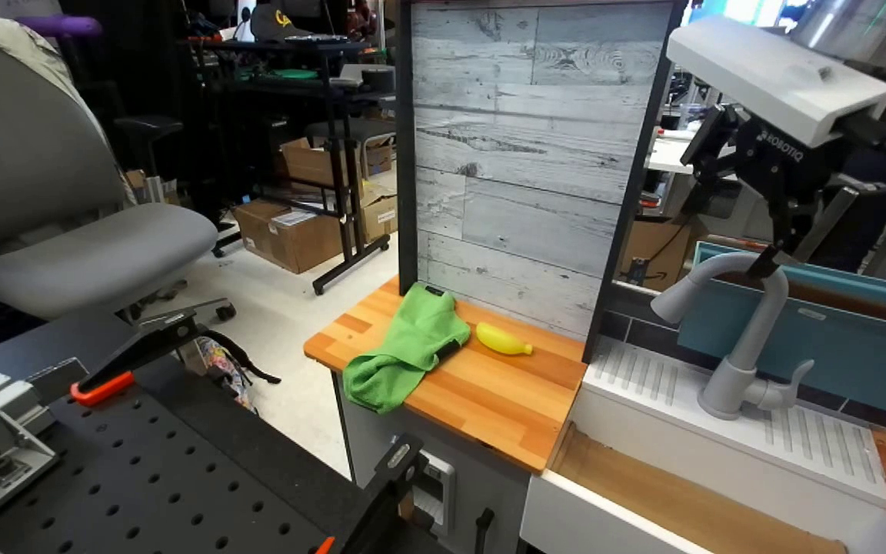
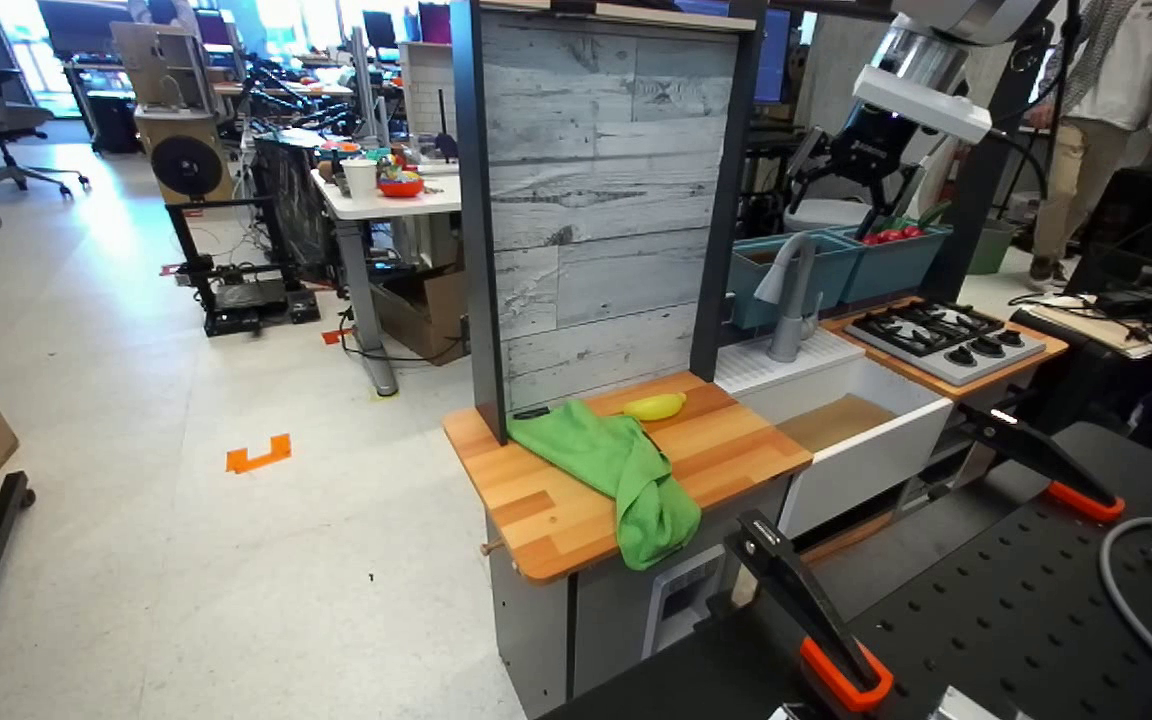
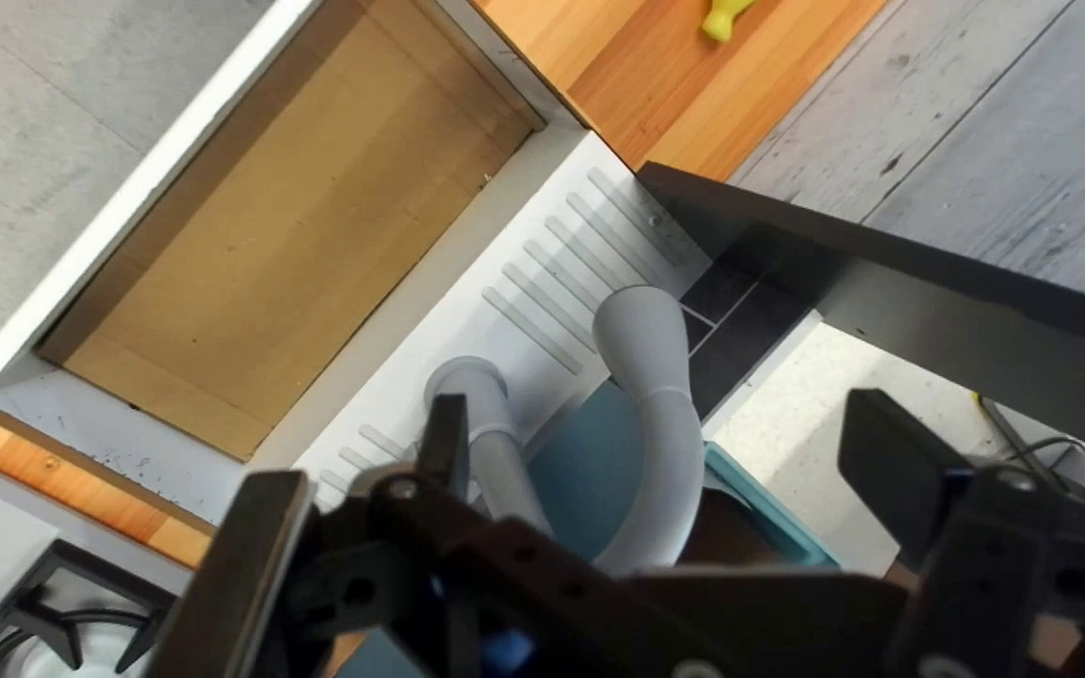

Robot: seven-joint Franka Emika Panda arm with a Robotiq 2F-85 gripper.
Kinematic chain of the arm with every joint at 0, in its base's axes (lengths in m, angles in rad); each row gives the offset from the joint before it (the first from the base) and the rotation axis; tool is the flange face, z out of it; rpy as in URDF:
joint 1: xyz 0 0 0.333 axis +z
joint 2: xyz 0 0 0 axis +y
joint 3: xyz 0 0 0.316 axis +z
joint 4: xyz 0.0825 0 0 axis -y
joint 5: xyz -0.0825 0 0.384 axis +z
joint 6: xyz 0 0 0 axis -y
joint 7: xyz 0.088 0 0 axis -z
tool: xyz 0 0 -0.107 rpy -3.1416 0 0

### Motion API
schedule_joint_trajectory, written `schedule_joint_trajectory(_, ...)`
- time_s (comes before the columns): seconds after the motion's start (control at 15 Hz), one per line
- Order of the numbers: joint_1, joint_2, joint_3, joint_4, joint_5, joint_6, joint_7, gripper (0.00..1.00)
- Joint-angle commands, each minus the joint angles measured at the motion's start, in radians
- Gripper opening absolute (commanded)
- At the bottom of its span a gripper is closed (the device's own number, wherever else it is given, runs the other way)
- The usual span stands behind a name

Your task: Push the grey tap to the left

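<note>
The grey tap (image 1: 758,323) stands upright on the white ribbed ledge behind the sink (image 1: 604,512). Its arched spout points to the picture's left in both exterior views; the tap (image 2: 791,305) also shows there beside the grey plank panel. My gripper (image 1: 727,208) is open and empty, above the tap; one fingertip overlaps the top of the arch, and I cannot tell whether it touches. In the wrist view the tap's spout (image 3: 665,443) shows between the two spread fingers of the gripper (image 3: 655,405), with the base near one fingertip. Part of the arch is hidden by the gripper body.
Teal planters (image 1: 858,331) hang behind the tap. A dark-framed plank panel (image 1: 535,154) rises beside the ledge. A green cloth (image 1: 412,338) and a yellow toy banana (image 1: 501,338) lie on the wooden counter (image 1: 520,400). A toy stove (image 2: 946,340) stands past the sink.
</note>
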Motion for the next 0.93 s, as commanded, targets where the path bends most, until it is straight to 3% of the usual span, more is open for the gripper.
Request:
schedule_joint_trajectory(0.0,0.001,-0.155,-0.015,-0.193,-0.003,0.009,-0.102,1.00)
schedule_joint_trajectory(0.53,0.045,-0.417,-0.045,-0.466,-0.077,-0.016,-0.263,1.00)
schedule_joint_trajectory(0.6,0.038,-0.331,-0.046,-0.378,-0.042,-0.011,-0.229,1.00)
schedule_joint_trajectory(0.87,0.055,-0.394,-0.050,-0.442,-0.057,-0.011,-0.248,1.00)
